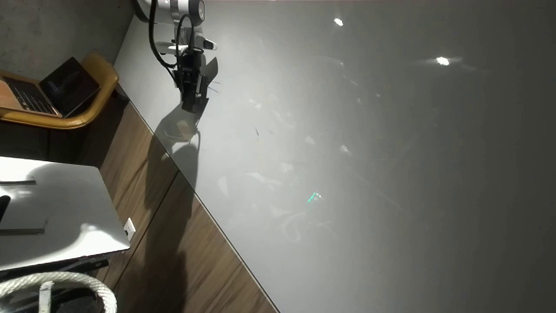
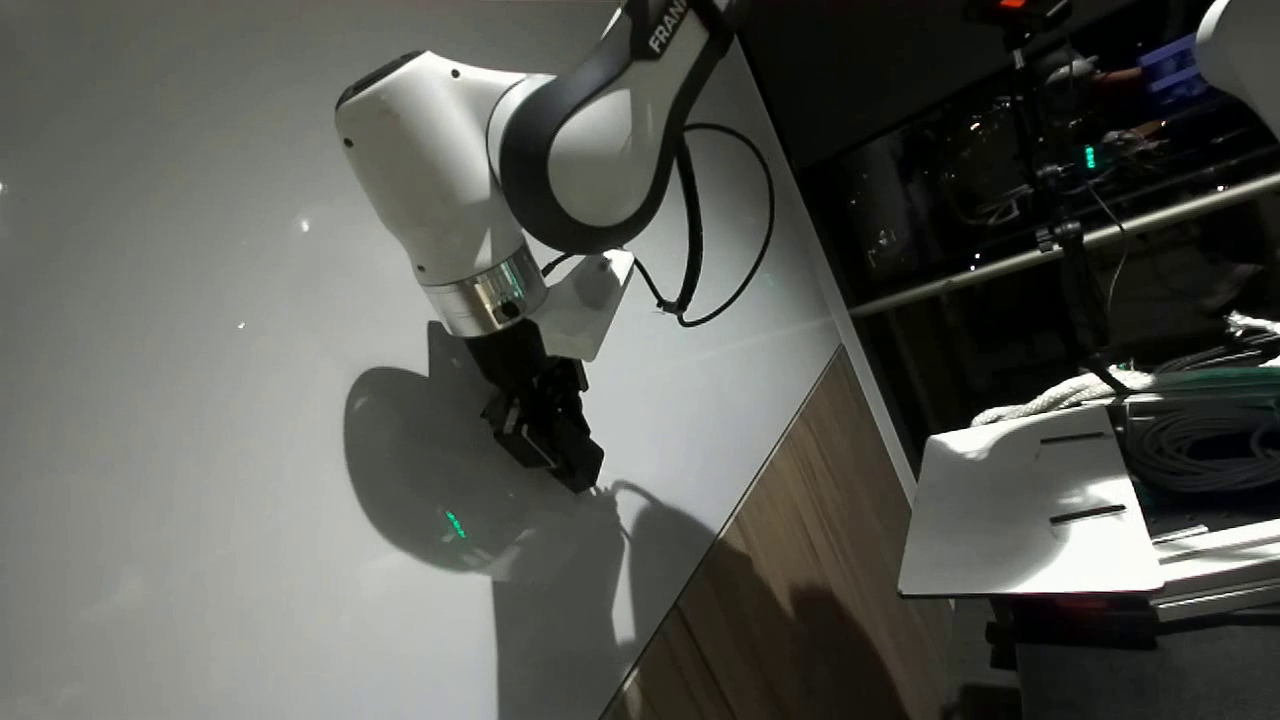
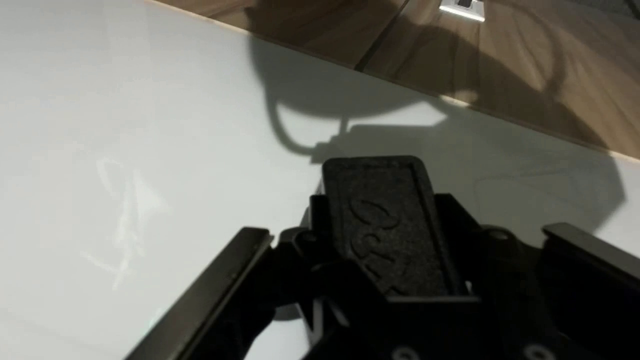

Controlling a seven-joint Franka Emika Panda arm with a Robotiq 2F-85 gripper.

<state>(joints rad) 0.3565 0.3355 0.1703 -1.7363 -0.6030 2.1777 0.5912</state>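
Note:
My gripper (image 3: 385, 215) is shut on a dark grey block (image 3: 389, 235) with embossed lettering, which looks like a board eraser. The fingers press on its two long sides and its far end sticks out beyond them. In both exterior views the black gripper (image 1: 191, 82) (image 2: 545, 410) is close to a large glossy white surface (image 1: 347, 174) (image 2: 200, 500). Its shadow falls on that surface beside it. I cannot tell whether the block touches the surface. Faint smudges (image 3: 130, 215) mark the white surface in the wrist view.
Wood panelling (image 1: 208, 243) borders the white surface along a slanted edge, with a white outlet (image 1: 130, 228). In an exterior view a laptop (image 1: 47, 89) lies on a mustard chair (image 1: 97, 74). A silver panel (image 1: 56, 208) and white rope (image 1: 82, 280) are near. Cables hang from the arm (image 2: 430, 160).

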